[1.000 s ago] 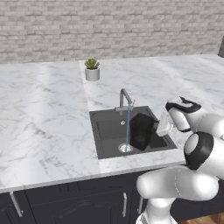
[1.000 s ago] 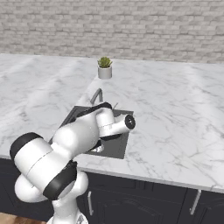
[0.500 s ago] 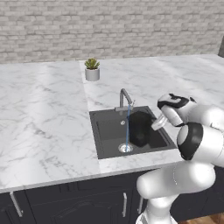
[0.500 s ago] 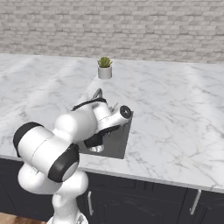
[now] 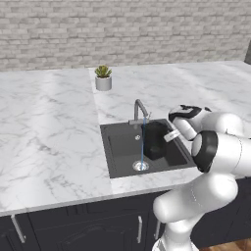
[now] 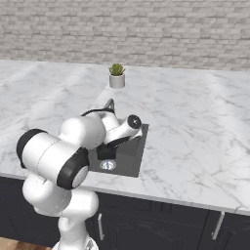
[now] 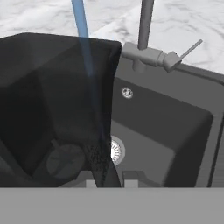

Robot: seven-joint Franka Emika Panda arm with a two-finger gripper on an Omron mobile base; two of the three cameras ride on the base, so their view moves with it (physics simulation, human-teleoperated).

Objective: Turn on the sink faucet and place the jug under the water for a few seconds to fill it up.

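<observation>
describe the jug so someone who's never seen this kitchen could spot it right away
Find the dark sink sunk into the marble counter, in front of the brick wall. The jug is inside it, held by the gripper beside the thin blue water falling from the faucet. It is a matte black, boxy, open-topped vessel, unlike the small white plant pot up on the counter.

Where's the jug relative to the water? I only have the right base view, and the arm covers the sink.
Observer: Left base view: the jug is in the sink, just right of the water.
Operator: Is the stream going in?
Observer: Doubtful. It runs along the jug's left edge and reaches the drain.
Operator: Grip okay?
Observer: Hand view: the jug's wall stands between the finger tips of the gripper.
</observation>
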